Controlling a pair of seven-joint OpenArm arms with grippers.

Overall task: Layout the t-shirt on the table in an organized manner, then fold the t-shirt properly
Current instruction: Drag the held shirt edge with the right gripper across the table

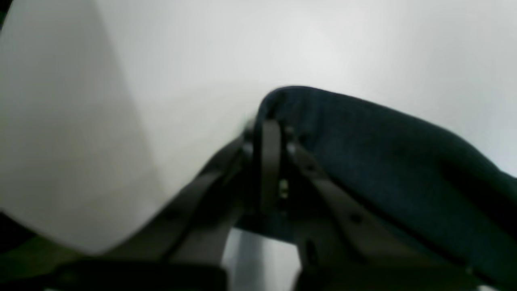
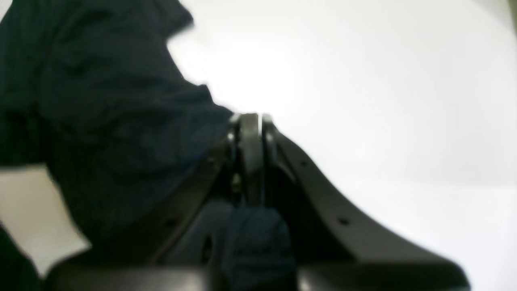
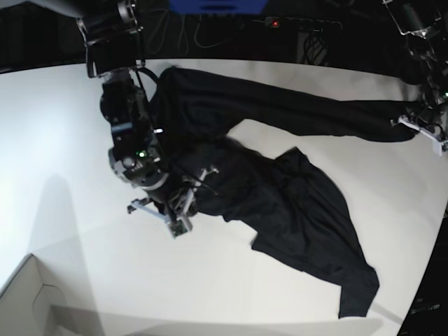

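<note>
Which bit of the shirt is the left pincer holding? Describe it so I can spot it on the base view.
Start at the white table and follow the black t-shirt along its long stretched sleeve to the far right edge. The left pincer is shut on that sleeve's end, the only part pulled straight rather than crumpled.

Both wrist views blurred, t-shirt [image 1: 396, 161] cut off by the left wrist view's right edge, its cloth running off the right wrist view's left edge, pale box corner [image 3: 31, 301] cropped at base view's bottom left, left pincer [image 3: 420, 126] too small to read there
</note>
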